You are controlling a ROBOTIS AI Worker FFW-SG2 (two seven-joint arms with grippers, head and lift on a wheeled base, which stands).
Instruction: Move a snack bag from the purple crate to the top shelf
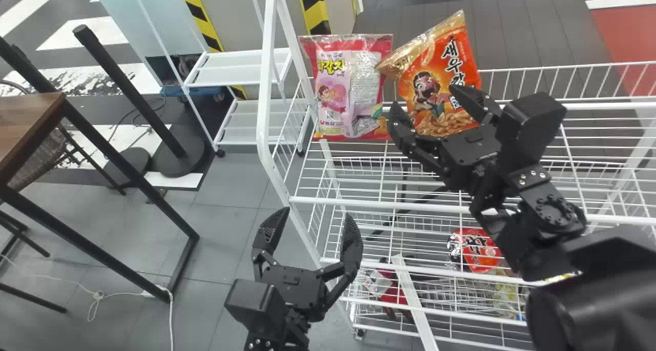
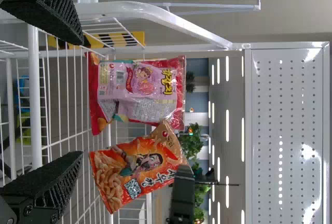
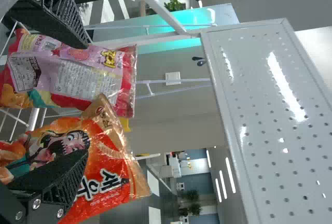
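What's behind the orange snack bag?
The orange bag overlaps an edge of the pink bag, and the white wire rack shows past it. Anything directly behind its middle is covered, so I can't tell.

In your right wrist view, the ribbed black fingers (image 3: 52,180) of your right gripper (image 1: 423,96) stand apart at the frame's upper and lower left, the lower one partly hiding an orange-and-gold plastic snack bag (image 3: 106,164); above it you see a pink-and-red plastic snack bag (image 3: 67,79), and at right a perforated grey metal panel (image 3: 254,115)
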